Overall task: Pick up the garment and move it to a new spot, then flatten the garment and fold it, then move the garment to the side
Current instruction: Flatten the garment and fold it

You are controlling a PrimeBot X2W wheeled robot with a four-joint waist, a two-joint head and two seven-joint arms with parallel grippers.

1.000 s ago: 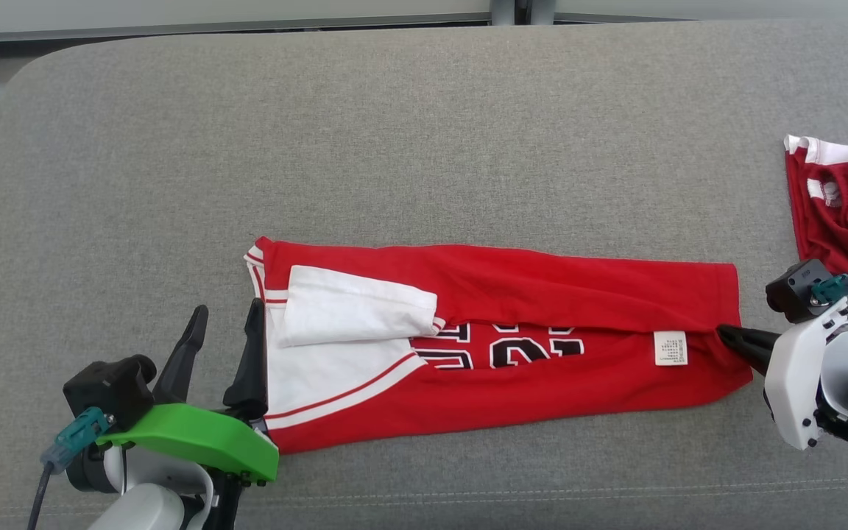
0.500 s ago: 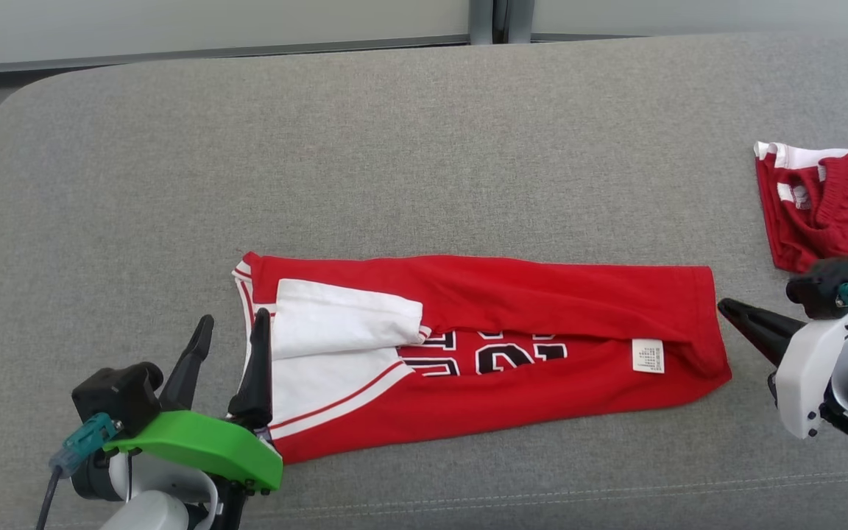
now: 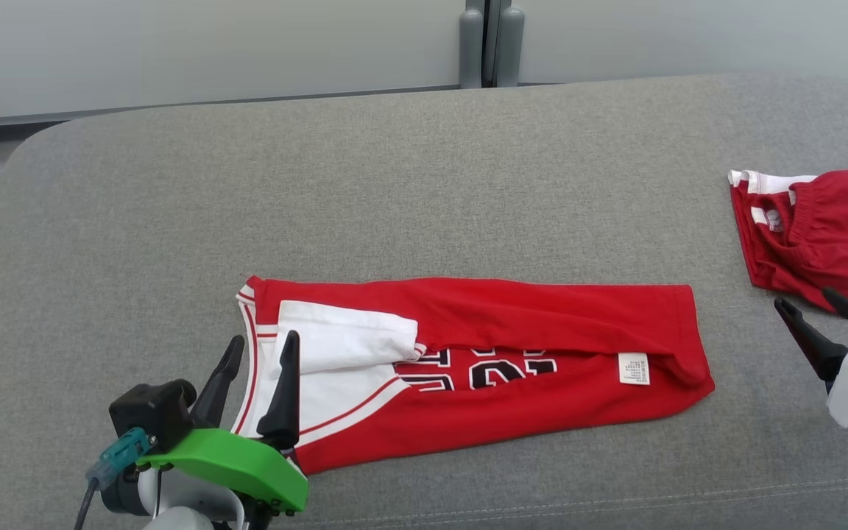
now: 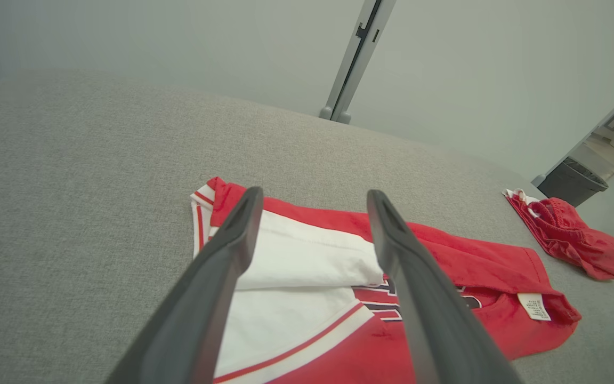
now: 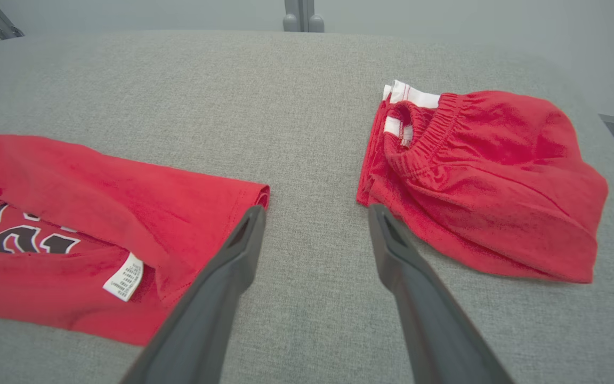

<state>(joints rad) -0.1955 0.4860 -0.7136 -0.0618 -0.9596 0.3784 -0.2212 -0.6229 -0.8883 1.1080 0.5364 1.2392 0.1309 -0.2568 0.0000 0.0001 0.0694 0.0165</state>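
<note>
- Down on the grey fabric worktop [image 3: 394,184], dead centre: the garment [image 3: 527,309], a red jersey, folded into one long strip and lying flat
- At its left end, a white panel [image 3: 343,338] doubled over, with red-and-white trim along the edge
- At mid-strip, black numerals [image 3: 497,372] half tucked beneath the upper fold
- Near the right end, a small white label [image 3: 633,367] face up, just short of the rounded red corner
- Over to the left claw [image 3: 263,338] at lower left: wide open, gripping nothing, both dark fingers spread over the white end of the garment
- Across to the right claw [image 3: 803,297] at the right edge: gaping open too and empty, clear of the garment's right end, with bare grey between the two
- From the right wrist, looking down those open fingers at bare worktop, with the garment's hem on one side and a second red piece on the other
- That second piece: red shorts [image 3: 829,235] with an elastic waistband and white trim, bunched at the far right of the worktop, well apart from the garment, near the right claw
- Behind it all, a pale wall [image 3: 174,44] and a grey post [image 3: 484,44]
</note>
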